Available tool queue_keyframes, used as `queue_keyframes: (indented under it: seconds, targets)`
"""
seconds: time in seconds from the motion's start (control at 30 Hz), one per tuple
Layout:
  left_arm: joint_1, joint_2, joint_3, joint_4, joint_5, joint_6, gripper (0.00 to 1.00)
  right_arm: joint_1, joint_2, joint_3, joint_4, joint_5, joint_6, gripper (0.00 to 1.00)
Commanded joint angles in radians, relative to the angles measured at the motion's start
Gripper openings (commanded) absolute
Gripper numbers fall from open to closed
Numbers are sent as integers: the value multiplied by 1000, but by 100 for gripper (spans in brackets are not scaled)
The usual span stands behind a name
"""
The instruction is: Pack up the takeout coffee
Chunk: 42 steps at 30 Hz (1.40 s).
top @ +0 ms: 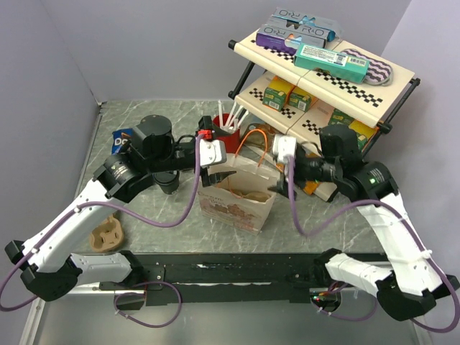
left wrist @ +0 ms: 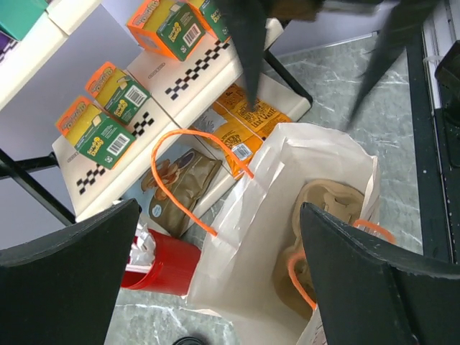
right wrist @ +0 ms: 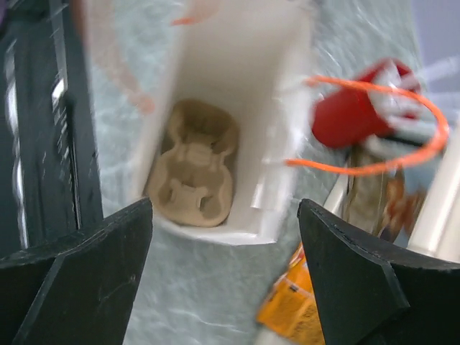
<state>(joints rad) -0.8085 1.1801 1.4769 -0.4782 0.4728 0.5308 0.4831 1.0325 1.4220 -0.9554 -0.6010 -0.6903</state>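
Note:
A white paper bag (top: 237, 198) with orange handles stands open mid-table, with a brown pulp cup carrier (right wrist: 192, 164) lying in its bottom. My left gripper (top: 219, 175) is open and empty over the bag's left rim; in the left wrist view (left wrist: 219, 208) I look down into the bag (left wrist: 259, 237). My right gripper (top: 277, 183) is open and empty at the bag's right end, above the rim. A dark cup with a black lid (top: 169, 185), likely the takeout coffee, stands left of the bag, mostly hidden under my left arm.
A red cup with white straws (top: 226, 129) stands behind the bag. A checkered three-shelf rack (top: 323, 79) with boxes fills the back right, with orange packets (right wrist: 302, 309) on its lowest shelf. A second pulp carrier (top: 106, 233) lies at the left. A blue snack bag (top: 122, 138) lies at the back left.

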Motion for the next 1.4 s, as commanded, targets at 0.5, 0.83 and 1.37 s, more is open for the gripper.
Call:
queue_keyframes:
  seconds: [0.5,0.83,1.37]
  targets:
    - [38,-77,19,-54,-51,43,99,48,222,155,-615,-86,-902,81]
    - [40,-67,-56,62,-292,-79,99,46,146,138,-449,-80,-763,82]
    - [164,64,-4,-257,-201,-649,90,98,-71,-93,124,86,-195,87]
